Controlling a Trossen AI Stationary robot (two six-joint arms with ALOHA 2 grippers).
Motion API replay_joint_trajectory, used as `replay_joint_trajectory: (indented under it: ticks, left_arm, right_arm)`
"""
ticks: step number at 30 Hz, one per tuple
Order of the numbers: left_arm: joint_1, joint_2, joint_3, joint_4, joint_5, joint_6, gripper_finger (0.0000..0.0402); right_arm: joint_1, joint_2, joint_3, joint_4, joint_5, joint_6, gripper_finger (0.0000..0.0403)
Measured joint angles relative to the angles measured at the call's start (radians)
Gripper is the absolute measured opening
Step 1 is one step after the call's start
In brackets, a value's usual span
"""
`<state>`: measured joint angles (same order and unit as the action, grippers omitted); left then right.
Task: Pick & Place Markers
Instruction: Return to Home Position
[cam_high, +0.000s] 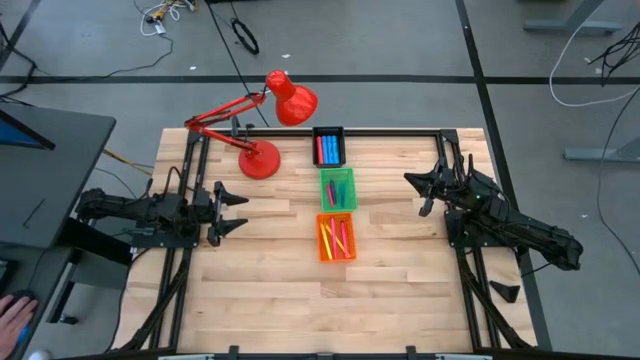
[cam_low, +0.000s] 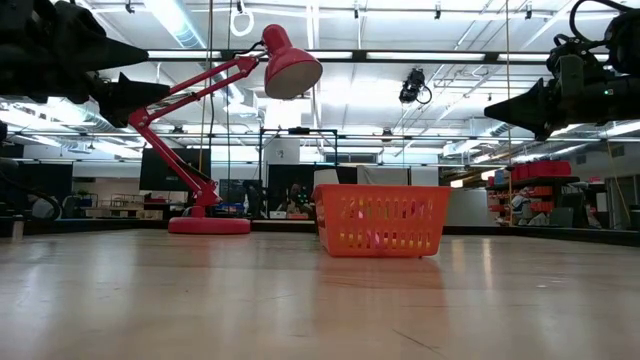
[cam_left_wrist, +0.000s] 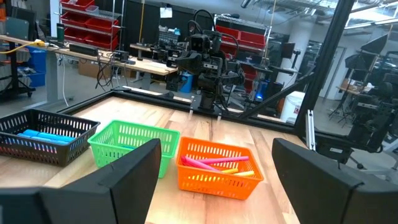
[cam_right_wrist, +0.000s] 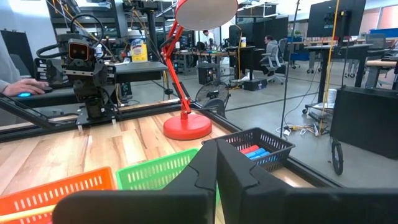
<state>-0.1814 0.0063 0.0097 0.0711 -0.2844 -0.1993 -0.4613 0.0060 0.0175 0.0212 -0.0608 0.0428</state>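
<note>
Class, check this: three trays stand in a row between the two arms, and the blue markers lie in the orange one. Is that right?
Not quite. The blue markers lie in the black tray, not the orange tray; the high view shows it. The rest holds.

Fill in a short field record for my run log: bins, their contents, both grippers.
black bin: blue and red markers
green bin: green and purple markers
orange bin: pink and yellow markers
left gripper: open, empty, left of the bins
right gripper: shut, right of the bins
red lamp: beside the black bin
</note>
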Motion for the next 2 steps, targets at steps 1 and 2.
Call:
replay_joint_trajectory:
  ticks: [1,2]
  left_arm:
    - [0.000,0.000,0.000,0.000,0.000,0.000,0.0314]
    - [0.000,0.000,0.000,0.000,0.000,0.000,0.0314]
  right_arm:
    - [0.000,0.000,0.000,0.000,0.000,0.000,0.0010]
    - [0.000,0.000,0.000,0.000,0.000,0.000,0.0010]
